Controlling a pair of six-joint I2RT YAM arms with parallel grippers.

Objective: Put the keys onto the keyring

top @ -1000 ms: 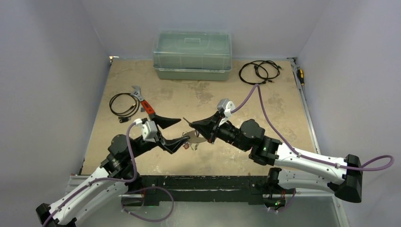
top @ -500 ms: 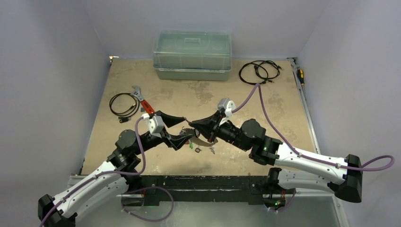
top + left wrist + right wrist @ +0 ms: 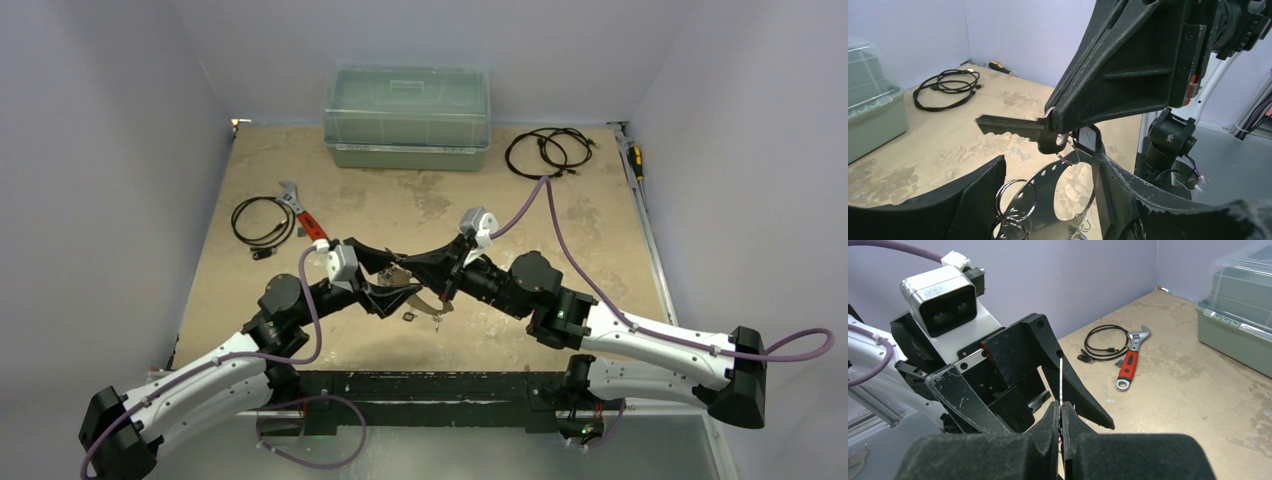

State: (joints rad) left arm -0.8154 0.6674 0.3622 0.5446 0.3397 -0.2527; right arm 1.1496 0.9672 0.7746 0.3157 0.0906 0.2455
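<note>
Silver and toothed, one key (image 3: 1013,128) sat pinched in the closed right hand (image 3: 1060,412); the left hand (image 3: 1048,165) stood open astride the keyring (image 3: 1043,185). Threading seemed under way, and next the left hand likely needed to clamp the keyring steady.

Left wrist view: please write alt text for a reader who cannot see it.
The right gripper pinches a silver key by its head, blade pointing left. Below it is the flat keyring, between the fingers of the open left gripper. A black cable lies behind.

Head of the key (image 3: 1013,128) is partly hidden behind the right gripper (image 3: 1054,117), and the keyring (image 3: 1045,190) runs off the bottom edge.
</note>
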